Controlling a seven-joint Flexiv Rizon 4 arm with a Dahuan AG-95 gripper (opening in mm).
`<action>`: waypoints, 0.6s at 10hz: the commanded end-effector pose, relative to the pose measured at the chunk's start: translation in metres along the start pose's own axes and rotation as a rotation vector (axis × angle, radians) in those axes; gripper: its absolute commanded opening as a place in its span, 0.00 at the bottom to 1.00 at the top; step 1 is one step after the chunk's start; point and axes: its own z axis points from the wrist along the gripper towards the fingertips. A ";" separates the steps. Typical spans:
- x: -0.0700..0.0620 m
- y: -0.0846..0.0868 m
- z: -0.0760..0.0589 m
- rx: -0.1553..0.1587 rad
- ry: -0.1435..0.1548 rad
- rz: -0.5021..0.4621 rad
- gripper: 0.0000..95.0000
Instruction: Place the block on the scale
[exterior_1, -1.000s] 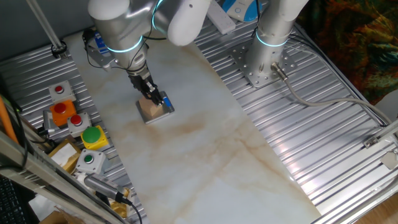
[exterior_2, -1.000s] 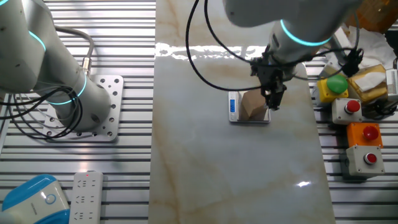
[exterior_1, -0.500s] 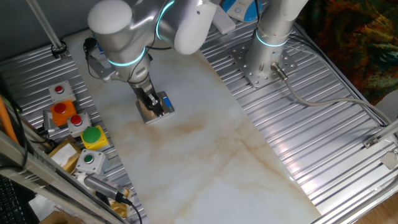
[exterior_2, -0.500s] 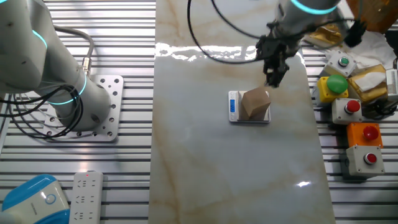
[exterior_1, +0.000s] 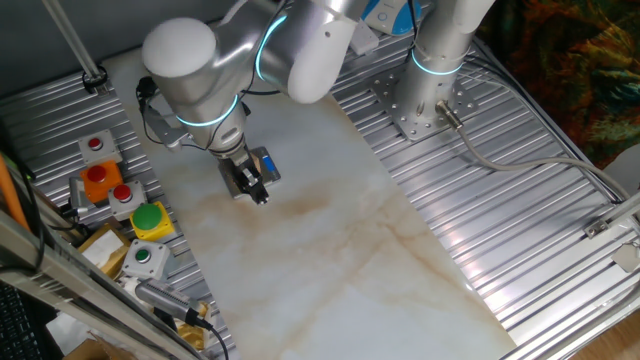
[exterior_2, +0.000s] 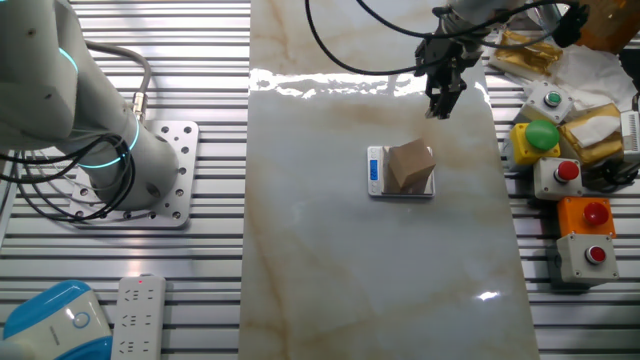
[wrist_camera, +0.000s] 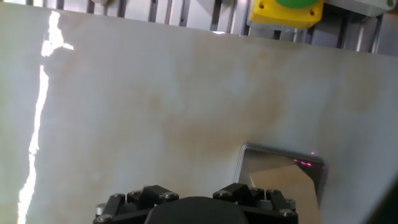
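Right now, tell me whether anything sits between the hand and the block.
Nothing visible does. The block rests on the scale, and the hand hangs above and off to one side, with only bare table between them.

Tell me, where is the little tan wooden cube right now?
The small tan wooden cube sits on the flat grey metal scale plate mid-table, with the two-finger gripper raised clear of it.

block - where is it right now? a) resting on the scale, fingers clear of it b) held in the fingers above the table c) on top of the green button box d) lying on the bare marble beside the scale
a: the block sits on the scale, and the gripper is up and away from it, holding nothing.
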 end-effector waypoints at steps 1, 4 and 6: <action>0.001 0.000 0.001 0.001 -0.003 0.000 0.80; 0.001 -0.001 0.002 0.006 0.006 -0.024 0.80; 0.001 -0.001 0.002 0.011 0.007 -0.011 0.80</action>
